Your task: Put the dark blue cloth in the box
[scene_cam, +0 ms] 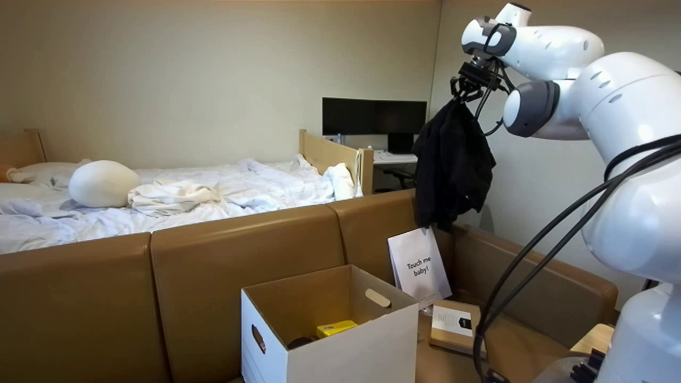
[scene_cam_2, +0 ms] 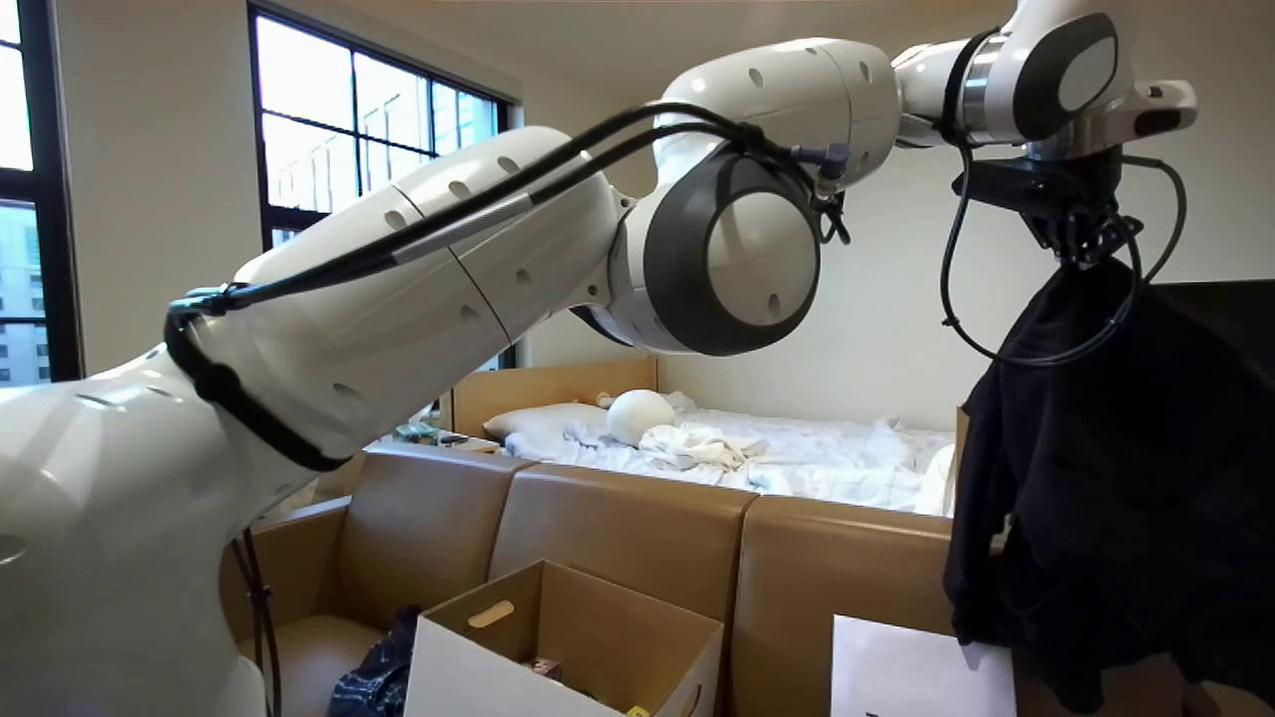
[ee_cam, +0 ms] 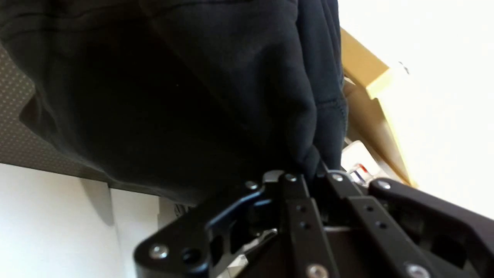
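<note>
In mid-air: the dark blue cloth, near black from where I stand, toward the upper right of the frame in an exterior view; gripper narrow, pinching a gathered bit of the cloth's top; wrist view agrees, cloth running in at the grip; the box at lower centre of that frame, open-topped, yellow item inside; cloth well apart from it; my reading: grasp made, carry and release to come.

Possible failures: slip, since a small pinch seems to bear all the hanging weight; likely cause, a jerky swing; white card propped on the brown bench gets knocked over; the hem comes to its top edge in both exterior views, touching or not I cannot tell; cause, a low sideways sweep; a tail left draped over the box rim; cause, long loose folds let go off-centre; snag on the loop of cable crossing the cloth at right of the frame in an exterior view; wrong item: a patterned dark cloth lies just beside the box, lower left of that frame; held cloth seems the likelier target.
</note>
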Controlling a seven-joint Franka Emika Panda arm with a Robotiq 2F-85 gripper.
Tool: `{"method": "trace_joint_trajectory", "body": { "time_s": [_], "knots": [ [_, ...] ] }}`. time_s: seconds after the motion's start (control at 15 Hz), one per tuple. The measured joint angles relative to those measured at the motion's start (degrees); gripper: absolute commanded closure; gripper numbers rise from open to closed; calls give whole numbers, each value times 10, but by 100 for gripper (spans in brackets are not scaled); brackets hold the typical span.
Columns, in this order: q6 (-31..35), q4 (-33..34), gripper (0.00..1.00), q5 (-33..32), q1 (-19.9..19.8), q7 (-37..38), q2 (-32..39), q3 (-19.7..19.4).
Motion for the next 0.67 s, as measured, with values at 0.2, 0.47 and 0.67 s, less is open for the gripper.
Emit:
{"method": "trace_joint_trajectory", "body": {
  "time_s": [0.2,0.47,0.67],
  "knots": [
    [17,0,95,0,8,-32,-13,12],
    [19,0,91,0,18,-57,-23,15],
    [19,0,95,0,20,-57,-25,14]
  ]
}}
